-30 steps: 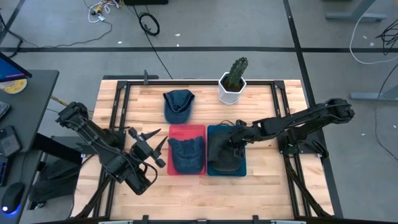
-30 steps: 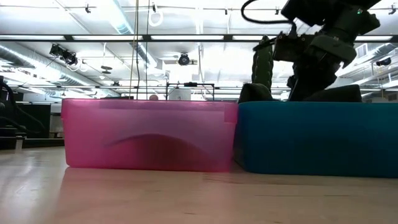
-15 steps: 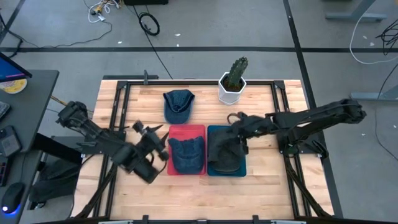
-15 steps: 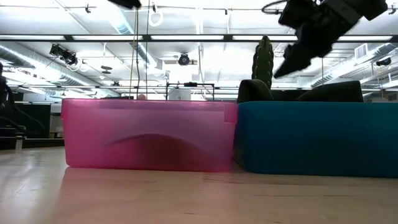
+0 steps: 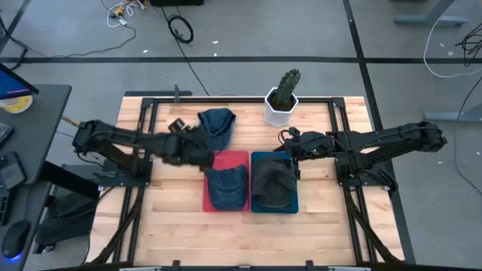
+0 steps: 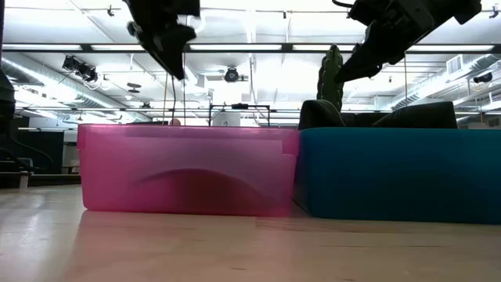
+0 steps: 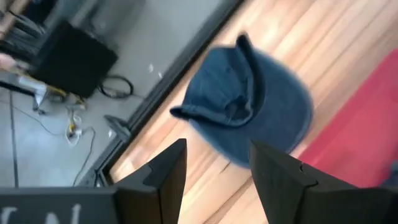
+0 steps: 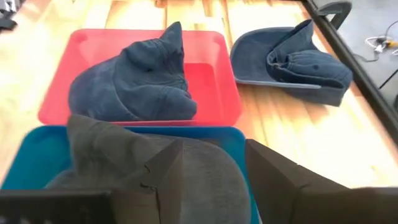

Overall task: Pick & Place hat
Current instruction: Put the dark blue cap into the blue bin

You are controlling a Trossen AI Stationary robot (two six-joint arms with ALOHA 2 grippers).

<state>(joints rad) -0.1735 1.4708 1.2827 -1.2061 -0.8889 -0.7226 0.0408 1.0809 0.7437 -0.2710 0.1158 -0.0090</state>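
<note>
You see the left end effector (image 5: pixel 205 156), fingers apart, beside the loose blue denim cap (image 5: pixel 217 126) on the wooden bench (image 5: pixel 173 218). The right end effector (image 5: pixel 289 155), fingers apart and empty, hangs above the dark grey cap (image 5: pixel 273 185) in the blue plastic bin (image 5: pixel 294 205).

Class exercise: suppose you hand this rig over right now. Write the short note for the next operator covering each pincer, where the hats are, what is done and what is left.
Left pincer: open, empty, above the table beside the loose blue hat, which lies on the bare wood behind the red bin.
Right pincer: open, empty, over the back edge of the blue bin.
Done: one blue hat sits in the red bin, a dark grey hat in the blue bin.
Left: pick up the loose blue hat and place it. The potted cactus is nearby.
</note>
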